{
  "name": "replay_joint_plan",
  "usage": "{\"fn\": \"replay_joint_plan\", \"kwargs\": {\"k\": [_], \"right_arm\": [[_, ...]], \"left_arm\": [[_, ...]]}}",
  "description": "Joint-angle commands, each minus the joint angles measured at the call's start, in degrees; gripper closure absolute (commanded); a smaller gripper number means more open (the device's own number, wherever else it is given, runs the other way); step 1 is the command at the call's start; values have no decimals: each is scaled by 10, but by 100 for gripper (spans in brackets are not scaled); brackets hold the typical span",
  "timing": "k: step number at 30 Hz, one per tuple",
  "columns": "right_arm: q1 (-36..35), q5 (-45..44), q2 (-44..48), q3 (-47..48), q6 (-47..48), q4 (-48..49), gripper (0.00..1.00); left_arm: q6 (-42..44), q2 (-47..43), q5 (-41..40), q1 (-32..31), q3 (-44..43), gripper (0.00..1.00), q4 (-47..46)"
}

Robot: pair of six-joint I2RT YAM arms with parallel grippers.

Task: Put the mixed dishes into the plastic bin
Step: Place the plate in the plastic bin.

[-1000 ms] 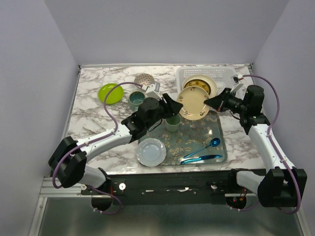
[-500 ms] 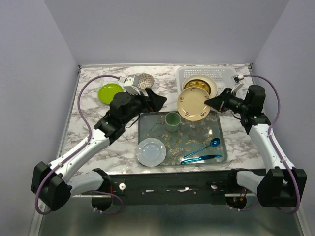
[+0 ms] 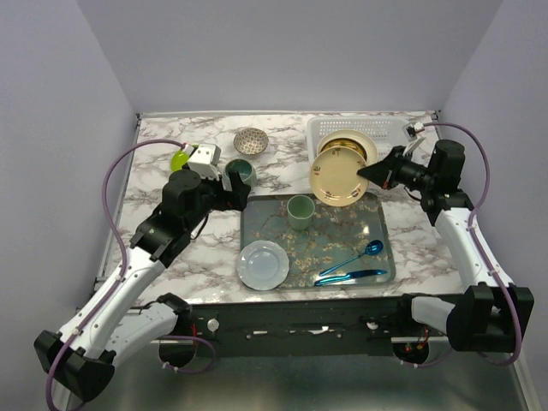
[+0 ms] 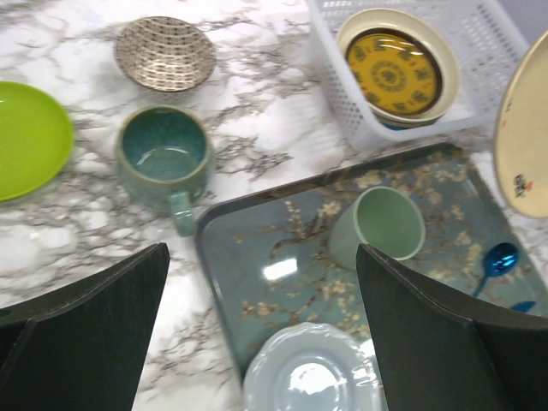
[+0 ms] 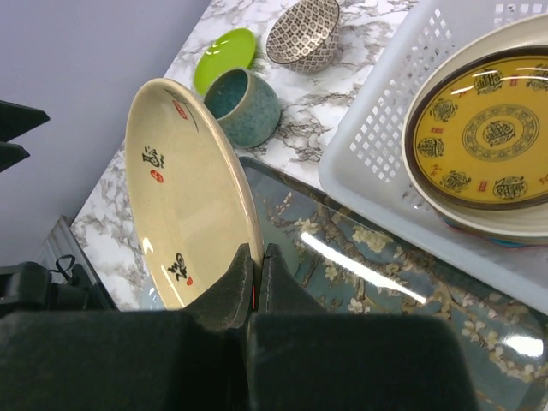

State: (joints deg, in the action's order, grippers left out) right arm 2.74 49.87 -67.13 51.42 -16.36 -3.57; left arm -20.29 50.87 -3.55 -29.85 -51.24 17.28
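Over the far right of the counter, the top view shows the right gripper (image 3: pixel 366 174) pinching the cream plate (image 3: pixel 336 175) by its rim. The plate stands on edge ahead of the fingertips, and the plastic bin (image 3: pixel 381 128) is just beside them. The left gripper (image 3: pixel 238 192) stands wide and empty, with the dark teal mug (image 3: pixel 239 170) just ahead of it.

Through the left wrist camera, the mug (image 4: pixel 163 158) lies ahead of the left gripper (image 4: pixel 261 257) and to its left. The speckled bowl (image 4: pixel 164 53) is beyond the mug and the lime plate (image 4: pixel 30 137) farther left. The mug looks stiff, glazed and weighty, so a grip across its wall should suit better than one on the handle.

Through the right wrist camera, the right gripper (image 5: pixel 255 257) is clamped on the plate's (image 5: pixel 184 197) lower edge. The bin (image 5: pixel 385 128), holding an amber plate (image 5: pixel 484 128), is ahead to the right. Glazed ware is slick and breakable, and a rim pinch may let it swing.
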Motion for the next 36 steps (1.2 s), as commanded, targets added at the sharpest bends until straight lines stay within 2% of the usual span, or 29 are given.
{"fn": "replay_joint_plan", "kwargs": {"k": [1,5,6,11,19,36], "right_arm": [[4,25,-36,43,40,-23,100],[4,56,-83,87,77,-39,100],[4,71,-118,124,114,-79,100],[4,63,-180,190,138,-127,99],[4,19,-244,290,135,-170,100],[4,-68,-314,395,106,-190,99]], "left_arm": [[93,-56,-106,2,10,1,51],[97,-96,-122,3,51,1,46],[98,-131,-129,3,61,1,43],[101,-177,-137,7,85,1,27],[99,-194,-131,22,91,1,22],[95,-197,-115,53,92,1,18]]}}
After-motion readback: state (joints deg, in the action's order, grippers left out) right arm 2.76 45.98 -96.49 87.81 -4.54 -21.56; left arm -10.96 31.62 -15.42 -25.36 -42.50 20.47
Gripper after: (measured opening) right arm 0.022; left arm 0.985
